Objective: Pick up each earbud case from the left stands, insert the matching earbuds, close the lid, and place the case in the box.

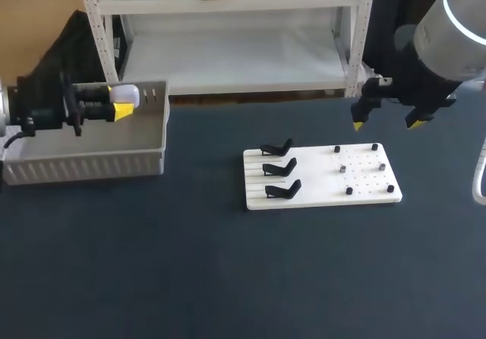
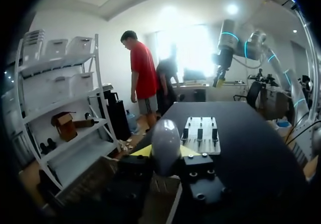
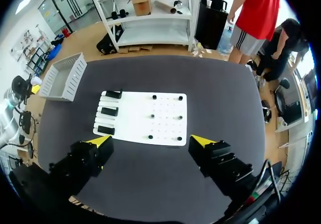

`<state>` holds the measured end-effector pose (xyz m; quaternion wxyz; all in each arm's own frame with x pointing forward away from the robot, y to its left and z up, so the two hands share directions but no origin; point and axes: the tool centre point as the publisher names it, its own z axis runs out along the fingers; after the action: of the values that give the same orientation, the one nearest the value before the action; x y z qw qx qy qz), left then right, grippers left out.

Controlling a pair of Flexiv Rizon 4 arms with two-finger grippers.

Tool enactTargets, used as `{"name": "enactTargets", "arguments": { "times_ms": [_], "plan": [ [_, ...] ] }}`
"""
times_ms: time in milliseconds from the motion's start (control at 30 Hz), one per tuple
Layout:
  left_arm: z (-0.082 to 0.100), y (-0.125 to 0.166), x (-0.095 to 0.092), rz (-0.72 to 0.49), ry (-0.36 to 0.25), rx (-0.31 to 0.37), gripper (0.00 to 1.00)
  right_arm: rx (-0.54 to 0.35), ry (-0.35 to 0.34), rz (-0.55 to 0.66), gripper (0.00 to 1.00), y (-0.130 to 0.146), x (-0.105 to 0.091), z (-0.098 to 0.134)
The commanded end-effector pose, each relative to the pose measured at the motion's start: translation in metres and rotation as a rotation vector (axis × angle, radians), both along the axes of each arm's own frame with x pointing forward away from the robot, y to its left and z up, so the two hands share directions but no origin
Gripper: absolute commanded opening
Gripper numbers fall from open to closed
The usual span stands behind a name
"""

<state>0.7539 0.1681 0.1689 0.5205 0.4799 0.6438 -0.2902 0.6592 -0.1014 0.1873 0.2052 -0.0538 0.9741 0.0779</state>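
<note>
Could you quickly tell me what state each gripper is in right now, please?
Left gripper: shut on a white earbud case, above the grey box.
Right gripper: open, empty.

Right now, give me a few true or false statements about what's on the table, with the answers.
1. The left gripper holds a white earbud case near the gray box. True.
2. The right gripper is shut on a case. False: it is open and empty.
3. All three black stands on the white board are empty. True.
4. The box sits to the right of the board. False: it is on the left.
</note>
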Motion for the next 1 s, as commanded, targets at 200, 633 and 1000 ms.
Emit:
{"name": "enactTargets", "arguments": {
  "times_ms": [200, 633, 1000],
  "plan": [
    [-0.012, 0.015, 0.041, -0.015, 0.038, 0.055, 0.0, 0.001, -0.006, -0.002, 1.0, -0.001, -0.002, 0.0],
    [-0.04, 0.035, 0.066, 0.101, 0.105, 0.133, 0.0, 0.001, -0.006, -0.002, 1.0, -0.001, -0.002, 0.0],
    [-0.086, 0.03, 0.082, 0.128, 0.162, 0.105, 0.0, 0.001, -0.006, -0.002, 1.0, -0.001, -0.002, 0.0]
  ]
}}
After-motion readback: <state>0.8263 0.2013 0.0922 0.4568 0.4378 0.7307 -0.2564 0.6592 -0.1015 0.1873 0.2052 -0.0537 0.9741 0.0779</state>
